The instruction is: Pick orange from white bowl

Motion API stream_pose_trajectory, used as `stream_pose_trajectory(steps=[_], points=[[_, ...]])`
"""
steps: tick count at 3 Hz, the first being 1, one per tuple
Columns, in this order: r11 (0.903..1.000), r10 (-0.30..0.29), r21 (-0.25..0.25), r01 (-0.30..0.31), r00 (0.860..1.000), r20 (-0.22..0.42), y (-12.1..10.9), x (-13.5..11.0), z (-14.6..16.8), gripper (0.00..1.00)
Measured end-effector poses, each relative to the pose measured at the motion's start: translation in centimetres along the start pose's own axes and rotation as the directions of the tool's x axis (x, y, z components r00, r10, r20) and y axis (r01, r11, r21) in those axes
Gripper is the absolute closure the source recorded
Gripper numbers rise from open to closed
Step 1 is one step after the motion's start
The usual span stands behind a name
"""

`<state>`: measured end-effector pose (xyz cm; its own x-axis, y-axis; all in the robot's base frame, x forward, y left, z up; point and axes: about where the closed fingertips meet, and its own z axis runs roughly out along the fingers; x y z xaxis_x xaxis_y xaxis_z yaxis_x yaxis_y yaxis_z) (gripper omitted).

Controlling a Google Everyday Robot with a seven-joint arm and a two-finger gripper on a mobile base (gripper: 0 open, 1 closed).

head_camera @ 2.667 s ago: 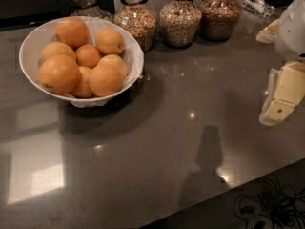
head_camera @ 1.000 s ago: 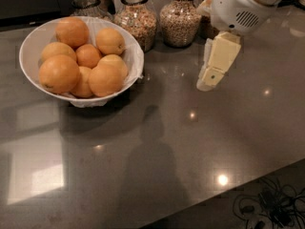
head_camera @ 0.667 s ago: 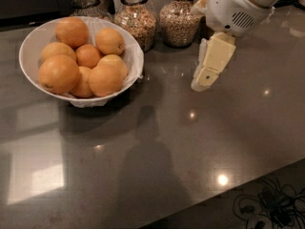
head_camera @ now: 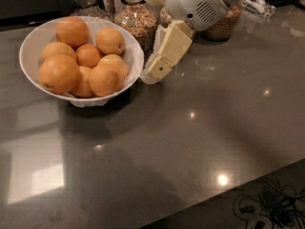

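Note:
A wide white bowl (head_camera: 31, 42) stands at the left of the dark grey counter and holds several oranges (head_camera: 105, 79) piled together. My gripper (head_camera: 155, 73) hangs from the white arm at the top centre, pointing down and left. Its cream fingers (head_camera: 167, 51) sit just right of the bowl's rim, close to it and above the counter. It holds nothing that I can see.
Glass jars of grains (head_camera: 137, 18) stand in a row behind the bowl and the arm at the counter's back edge. The counter's front edge runs along the lower right, with dark cables (head_camera: 269, 206) on the floor beyond it.
The gripper has moved left across the counter from the right side to just beside the bowl's right rim. The bowl and the oranges have not moved.

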<state>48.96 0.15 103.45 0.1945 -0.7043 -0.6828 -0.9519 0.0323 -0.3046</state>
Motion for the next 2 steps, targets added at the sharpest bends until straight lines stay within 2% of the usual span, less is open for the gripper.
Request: stream_pose_trajectory(steps=[1,2], points=[[0.9959,-0.016,-0.086,0.028,0.992,0.128,1.81,-5.45,2.82,0.00],[0.9959,-0.016,-0.086,0.027,0.992,0.128,1.81,-5.45,2.83,0.00]])
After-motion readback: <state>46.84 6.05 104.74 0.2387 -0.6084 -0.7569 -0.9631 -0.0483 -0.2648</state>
